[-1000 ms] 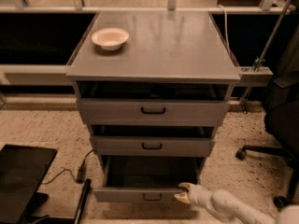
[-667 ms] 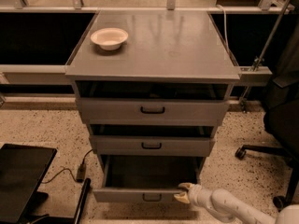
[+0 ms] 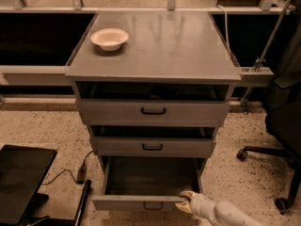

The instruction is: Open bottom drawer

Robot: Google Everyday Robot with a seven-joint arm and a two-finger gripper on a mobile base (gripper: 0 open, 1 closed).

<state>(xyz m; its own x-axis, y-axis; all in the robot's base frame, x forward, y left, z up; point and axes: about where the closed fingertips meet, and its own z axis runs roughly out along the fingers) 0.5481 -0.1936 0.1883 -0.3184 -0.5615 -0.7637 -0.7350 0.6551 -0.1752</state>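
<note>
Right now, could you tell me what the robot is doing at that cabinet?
The robot's gripper is down at the right end of the bottom drawer front, near the floor. That drawer stands pulled well out of the grey cabinet, with its inside showing and nothing visible in it. A white bowl sits on the cabinet top.

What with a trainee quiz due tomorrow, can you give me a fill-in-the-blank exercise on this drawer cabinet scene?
1. The bowl sits toward the ____ side of the cabinet top.
2. The gripper is at the ____ end of the front of the bottom drawer, which is pulled out.
3. Under that top there are ____ drawers in all.

Missing words: left; right; three.
</note>
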